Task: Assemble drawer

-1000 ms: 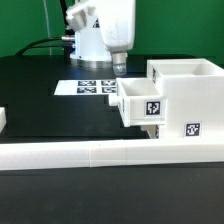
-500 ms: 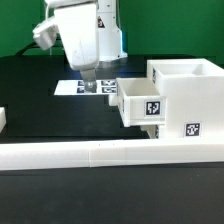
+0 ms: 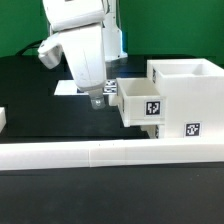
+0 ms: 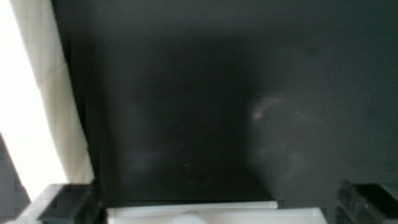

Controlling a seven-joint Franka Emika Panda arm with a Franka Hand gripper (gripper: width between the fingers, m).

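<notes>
The white drawer housing stands at the exterior view's right, with tags on its front. A small white tray with a tag sticks partly out of the housing's side. My gripper hangs low over the black table, just to the exterior view's left of that tray, apart from it. In the wrist view the gripper is open, with its dark fingers far apart. A white surface shows between them; I cannot tell what it is.
A long low white wall runs across the front. The marker board lies behind the arm, partly hidden. A white part is cut off at the exterior view's left edge. A white strip borders the wrist view.
The arm has swung from behind the tray toward the exterior view's left and come forward and down. It now covers part of the marker board. The tray and housing have not moved.
</notes>
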